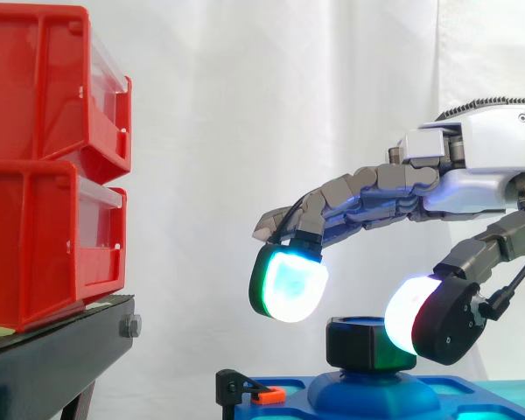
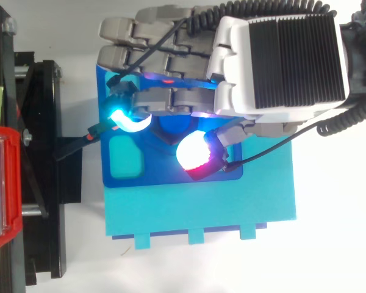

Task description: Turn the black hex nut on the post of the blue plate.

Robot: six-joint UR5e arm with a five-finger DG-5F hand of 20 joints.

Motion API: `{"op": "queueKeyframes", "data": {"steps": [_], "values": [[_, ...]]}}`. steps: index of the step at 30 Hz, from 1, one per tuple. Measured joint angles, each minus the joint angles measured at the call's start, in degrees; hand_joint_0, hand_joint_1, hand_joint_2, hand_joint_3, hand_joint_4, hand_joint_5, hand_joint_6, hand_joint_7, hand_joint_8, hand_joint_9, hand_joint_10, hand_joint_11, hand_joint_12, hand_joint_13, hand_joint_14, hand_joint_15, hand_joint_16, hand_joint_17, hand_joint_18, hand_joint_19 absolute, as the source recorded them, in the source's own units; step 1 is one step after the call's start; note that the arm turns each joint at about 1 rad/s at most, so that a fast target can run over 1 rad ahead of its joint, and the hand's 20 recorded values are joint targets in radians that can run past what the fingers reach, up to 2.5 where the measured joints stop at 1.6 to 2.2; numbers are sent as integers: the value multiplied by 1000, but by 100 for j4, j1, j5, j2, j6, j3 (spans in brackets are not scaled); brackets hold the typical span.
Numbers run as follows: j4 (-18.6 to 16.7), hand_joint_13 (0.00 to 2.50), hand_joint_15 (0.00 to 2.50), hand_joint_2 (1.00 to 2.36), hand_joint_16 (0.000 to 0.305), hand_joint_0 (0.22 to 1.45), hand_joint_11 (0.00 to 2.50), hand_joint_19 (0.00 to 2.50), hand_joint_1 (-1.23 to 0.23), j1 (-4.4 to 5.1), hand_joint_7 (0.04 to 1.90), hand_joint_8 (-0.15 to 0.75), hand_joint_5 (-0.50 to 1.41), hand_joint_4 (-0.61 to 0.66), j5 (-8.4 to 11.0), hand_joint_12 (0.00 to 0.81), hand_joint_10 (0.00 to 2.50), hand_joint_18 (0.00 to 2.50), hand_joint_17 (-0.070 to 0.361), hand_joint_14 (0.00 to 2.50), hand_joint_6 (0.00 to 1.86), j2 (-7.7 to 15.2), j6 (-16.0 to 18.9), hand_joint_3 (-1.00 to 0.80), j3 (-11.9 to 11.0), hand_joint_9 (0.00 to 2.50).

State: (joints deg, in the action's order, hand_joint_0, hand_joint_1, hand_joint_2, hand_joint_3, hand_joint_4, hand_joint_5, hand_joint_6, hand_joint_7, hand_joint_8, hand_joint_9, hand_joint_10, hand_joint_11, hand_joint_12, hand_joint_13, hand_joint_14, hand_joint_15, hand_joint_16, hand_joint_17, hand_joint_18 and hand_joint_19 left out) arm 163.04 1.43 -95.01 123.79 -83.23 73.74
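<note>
You have clear air between the red bins (image 1: 35, 175) and the left edge of the blue plate (image 2: 165, 172); over its middle the robot hand (image 1: 481, 149) arches above the black hex nut (image 1: 359, 343).

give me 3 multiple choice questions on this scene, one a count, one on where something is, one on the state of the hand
1. How many red bins are stacked?
A) one B) two C) four
2. Where does the black hex nut sit?
A) in a red bin B) on the post of the blue plate C) loose beside the plate
3. What is the hand doing?
A) open over the nut B) clamped round the nut C) holding a bin

Answers: 1 B, one bin rests on another; 2 B, the nut caps the post; 3 A, a fingertip hangs clear above the nut.
</note>
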Motion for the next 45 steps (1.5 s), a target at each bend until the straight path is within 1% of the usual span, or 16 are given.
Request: {"op": "queueKeyframes", "data": {"steps": [3,6,10,14,17,23,31,45], "values": [[0,101,6,1010,38,639,98,205,-755,-2,865,124,-244,159,-6,275,2,156,85,0,502,0,0,-429,1,155],[-1,102,13,1000,38,610,96,215,-770,-5,864,124,-244,159,-8,276,2,153,85,0,502,-1,0,-500,0,154],[5,103,12,1000,39,556,96,212,-766,-4,869,131,-244,166,-11,284,2,160,88,0,502,0,0,-500,1,152],[21,105,8,1000,40,533,91,202,-782,-3,873,135,-244,171,-15,289,1,165,90,0,502,2,0,-500,0,152],[27,107,4,1000,40,539,107,190,-813,-3,874,133,-243,172,-17,287,2,167,90,0,502,2,0,-500,2,154],[26,114,2,1000,40,536,99,190,-817,-15,870,133,-243,172,-18,288,2,179,90,0,502,4,-5,-500,3,155],[25,123,5,1000,38,627,103,205,-793,-27,877,123,-238,170,-18,277,2,183,84,0,502,4,-9,-500,6,164],[62,127,16,1000,37,620,106,205,-771,-39,910,123,-221,199,-18,275,2,189,84,0,502,2,-9,-500,8,173]]}}
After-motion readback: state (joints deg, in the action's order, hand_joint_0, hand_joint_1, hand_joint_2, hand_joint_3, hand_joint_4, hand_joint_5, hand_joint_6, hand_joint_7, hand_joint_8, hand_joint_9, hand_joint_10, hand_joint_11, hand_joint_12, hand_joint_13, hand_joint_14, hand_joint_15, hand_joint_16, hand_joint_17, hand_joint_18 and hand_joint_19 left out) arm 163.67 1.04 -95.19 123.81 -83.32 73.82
